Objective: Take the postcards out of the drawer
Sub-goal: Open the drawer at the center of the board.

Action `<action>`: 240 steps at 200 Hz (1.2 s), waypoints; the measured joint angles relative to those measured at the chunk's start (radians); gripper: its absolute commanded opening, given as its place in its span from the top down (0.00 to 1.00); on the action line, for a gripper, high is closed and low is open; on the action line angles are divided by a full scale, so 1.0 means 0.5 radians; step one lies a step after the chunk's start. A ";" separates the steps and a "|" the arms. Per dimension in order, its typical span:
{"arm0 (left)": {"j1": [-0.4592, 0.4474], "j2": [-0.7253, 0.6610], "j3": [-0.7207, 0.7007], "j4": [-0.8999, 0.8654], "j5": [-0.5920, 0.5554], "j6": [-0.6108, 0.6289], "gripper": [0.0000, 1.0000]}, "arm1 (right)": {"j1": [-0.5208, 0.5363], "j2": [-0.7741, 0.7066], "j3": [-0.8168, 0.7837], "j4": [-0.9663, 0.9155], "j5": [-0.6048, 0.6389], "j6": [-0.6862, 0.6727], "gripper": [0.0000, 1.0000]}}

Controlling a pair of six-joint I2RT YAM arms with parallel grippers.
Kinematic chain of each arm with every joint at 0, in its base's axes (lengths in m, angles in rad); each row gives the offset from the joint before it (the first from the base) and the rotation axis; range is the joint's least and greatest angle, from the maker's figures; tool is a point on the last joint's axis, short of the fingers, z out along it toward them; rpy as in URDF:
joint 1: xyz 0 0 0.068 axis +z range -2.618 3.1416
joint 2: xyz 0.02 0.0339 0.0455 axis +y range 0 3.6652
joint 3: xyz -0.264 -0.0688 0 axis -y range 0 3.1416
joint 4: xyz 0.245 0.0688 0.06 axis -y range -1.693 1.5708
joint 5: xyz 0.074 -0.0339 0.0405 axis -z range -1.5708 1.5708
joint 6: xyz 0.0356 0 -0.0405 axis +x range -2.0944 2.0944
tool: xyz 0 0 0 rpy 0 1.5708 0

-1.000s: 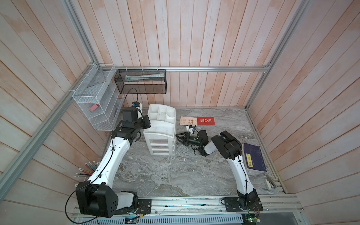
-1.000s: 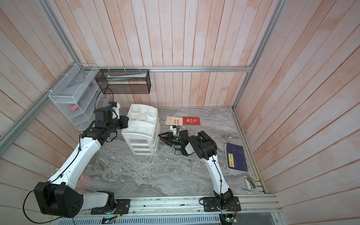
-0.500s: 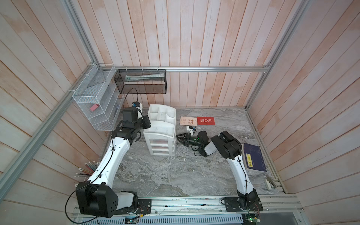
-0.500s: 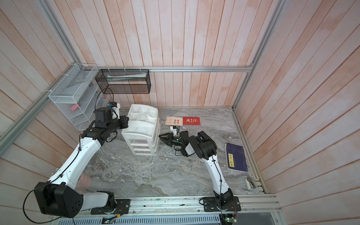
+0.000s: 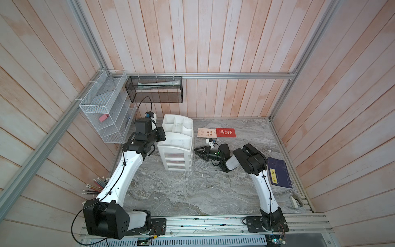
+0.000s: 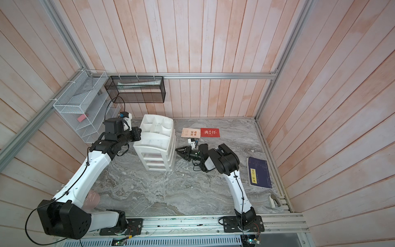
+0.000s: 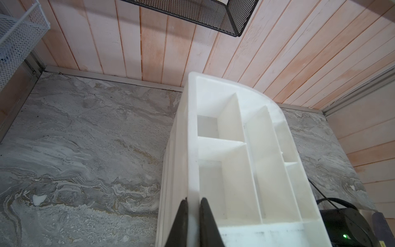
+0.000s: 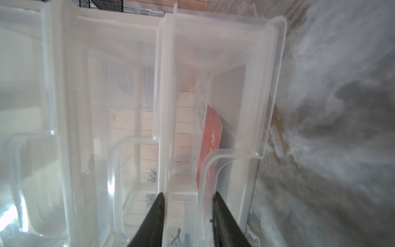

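A pale beige postcard (image 5: 206, 132) (image 6: 190, 133) and a red postcard (image 5: 226, 132) (image 6: 210, 132) lie flat on the marble table behind my right gripper. In the right wrist view another red postcard (image 8: 210, 136) leans inside a clear drawer (image 8: 241, 119) of the white organizer (image 5: 177, 145). My right gripper (image 5: 197, 153) (image 6: 178, 153) (image 8: 188, 193) is at the organizer's right front, its jaws closed in on that drawer's clear handle (image 8: 203, 171). My left gripper (image 7: 194, 198) is shut on the organizer's top rim (image 7: 192, 128).
A dark navy booklet (image 5: 279, 172) with a yellow label lies at the table's right edge. A white wire rack (image 5: 104, 111) and a black mesh basket (image 5: 154, 89) hang on the walls behind the organizer. Pencils (image 5: 96, 187) stick out at the left.
My right gripper's jaws have narrowed a little around the drawer handle. Neither arm has visibly shifted, and the two postcards on the table lie as before.
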 measured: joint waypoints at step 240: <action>-0.024 -0.022 0.000 -0.042 -0.024 0.026 0.91 | -0.266 -0.389 -0.274 -0.597 -0.338 -0.555 0.68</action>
